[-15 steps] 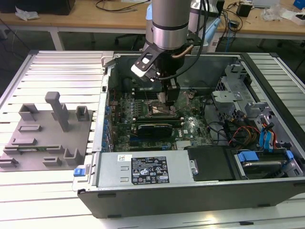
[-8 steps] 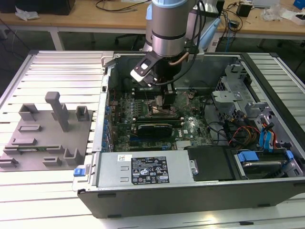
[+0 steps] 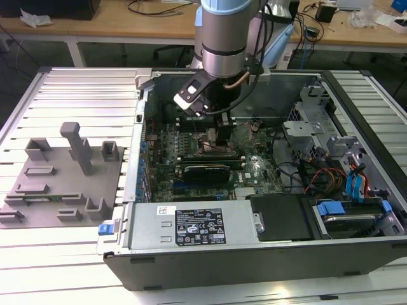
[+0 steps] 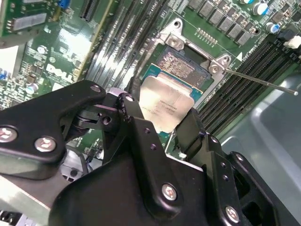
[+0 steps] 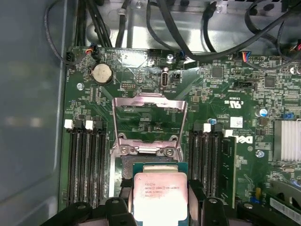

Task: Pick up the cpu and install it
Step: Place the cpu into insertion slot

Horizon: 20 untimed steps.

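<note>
You see the silvery-grey square cpu (image 5: 157,193) only partly: the black gripper's (image 5: 160,203) fingers (image 4: 136,123) cover its sides, and it hides part of the metal-framed socket (image 4: 181,66) beneath.

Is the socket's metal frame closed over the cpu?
No: in the first wrist view the frame stands swung open, not covering the cpu, which the tool grips by its sides.

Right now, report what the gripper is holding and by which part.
The gripper holds the cpu by two opposite side edges, one finger on each, at the open socket.
</note>
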{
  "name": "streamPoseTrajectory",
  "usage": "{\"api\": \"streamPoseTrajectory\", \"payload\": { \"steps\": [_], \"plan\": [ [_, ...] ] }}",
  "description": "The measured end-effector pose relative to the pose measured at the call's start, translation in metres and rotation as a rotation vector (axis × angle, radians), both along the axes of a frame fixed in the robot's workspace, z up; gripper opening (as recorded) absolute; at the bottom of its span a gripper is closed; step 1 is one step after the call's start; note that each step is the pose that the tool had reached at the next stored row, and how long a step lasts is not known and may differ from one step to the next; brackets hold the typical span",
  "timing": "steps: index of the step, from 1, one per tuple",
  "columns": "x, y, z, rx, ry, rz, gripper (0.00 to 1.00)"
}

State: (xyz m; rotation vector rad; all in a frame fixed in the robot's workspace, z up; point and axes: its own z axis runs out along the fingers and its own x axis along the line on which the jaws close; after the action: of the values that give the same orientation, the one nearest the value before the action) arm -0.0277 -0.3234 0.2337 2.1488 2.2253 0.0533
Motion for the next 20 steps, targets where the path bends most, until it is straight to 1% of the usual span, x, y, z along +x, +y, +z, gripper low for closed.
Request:
{"api": "streamPoseTrajectory", "payload": {
  "steps": [2,3,9,12,16,18,20],
  "plan": [
    [0.0000,0.0026,-0.0020,0.0002,-0.0001,-0.001,0.55],
    [0.0000,0.0029,-0.0033,0.0001,0.0000,-0.001,0.55],
    [-0.0006,0.0033,-0.0103,-0.0032,0.0000,-0.002,0.55],
    [-0.0025,0.0040,-0.0141,-0.0035,0.0000,-0.002,0.55],
    [-0.0040,0.0040,-0.0168,-0.0053,0.0000,-0.002,0.55],
    [-0.0051,0.0040,-0.0191,-0.0055,0.0000,-0.002,0.55],
    [-0.0052,0.0042,-0.0197,-0.0058,0.0001,-0.002,0.55]
  ]
}}
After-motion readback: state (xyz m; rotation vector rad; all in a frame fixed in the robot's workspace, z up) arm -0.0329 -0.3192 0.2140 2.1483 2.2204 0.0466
